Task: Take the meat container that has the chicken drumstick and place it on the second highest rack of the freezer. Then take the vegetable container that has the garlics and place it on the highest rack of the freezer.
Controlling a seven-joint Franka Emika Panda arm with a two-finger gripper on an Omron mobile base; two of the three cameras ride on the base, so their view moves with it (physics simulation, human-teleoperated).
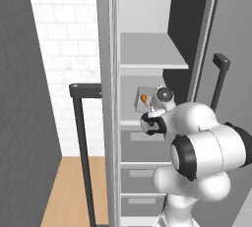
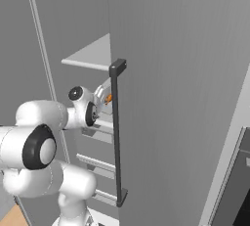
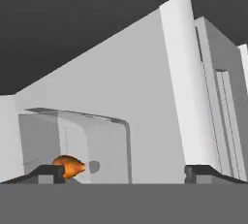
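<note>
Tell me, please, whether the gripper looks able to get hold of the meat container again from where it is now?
Probably yes: the gripper is open right at the meat container on the second highest rack, with nothing between them.

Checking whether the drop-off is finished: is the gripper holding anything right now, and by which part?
Nothing is held. The gripper stands open, fingertips wide apart, with the meat container and chicken drumstick ahead of it.

1. The hand (image 3: 123,172) is open, its two dark fingertips (image 3: 46,172) spread wide apart.
2. A clear container (image 3: 97,145) sits ahead, toward the left fingertip.
3. An orange-brown chicken drumstick (image 3: 70,166) lies inside, just beside that fingertip.
4. The white freezer wall (image 3: 145,87) stands behind.
</note>
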